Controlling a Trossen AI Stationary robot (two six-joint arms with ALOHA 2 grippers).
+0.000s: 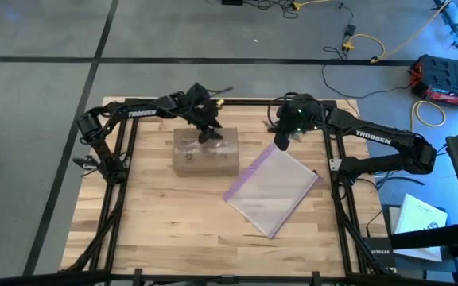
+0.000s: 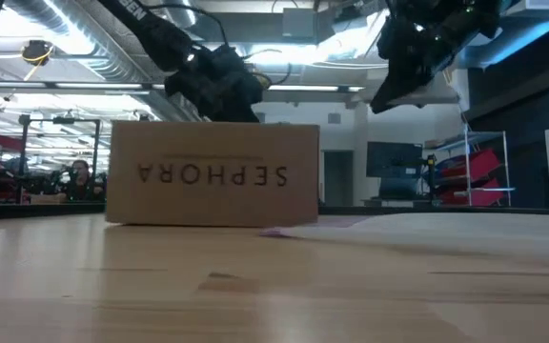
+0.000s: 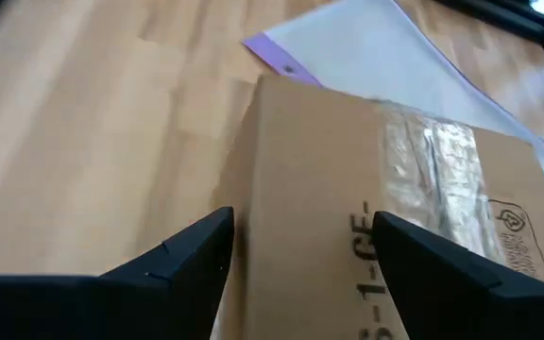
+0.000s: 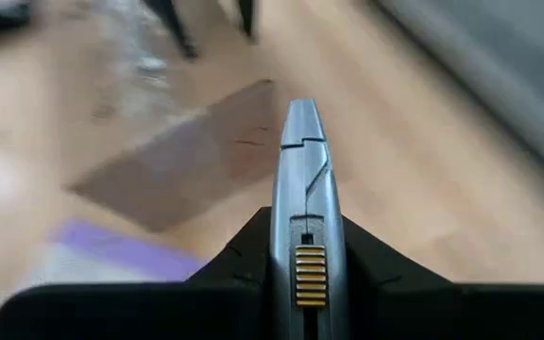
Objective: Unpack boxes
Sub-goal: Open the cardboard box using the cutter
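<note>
A brown cardboard box (image 1: 205,153) rests on its bottom on the wooden table, left of the middle. Clear tape runs over its top (image 3: 423,161), and "SEPHORA" (image 2: 213,174) reads upside down on its near side. My left gripper (image 1: 207,133) (image 3: 300,236) hovers open over the box's far part, slanting down, with one finger over the top and the other just past its edge. My right gripper (image 1: 281,143) (image 4: 305,255) hangs right of the box, above the bag's far corner. It is shut on a small grey knife-like tool (image 4: 303,179). My right gripper pinches the grey tool between its two fingers (image 4: 239,255) at the handle end with the yellow ribbed slider (image 4: 310,274). The tool lies along the fingers and sticks out forward, slanting down toward the table. Its tip (image 4: 300,109) is free and clear of the table.
A clear plastic bag with a purple zip edge (image 1: 273,191) lies flat on the table right of the box, its left corner near the box's near right corner. Black frame rails (image 1: 118,206) border the table. Bare wood (image 1: 181,222) stretches along the near side.
</note>
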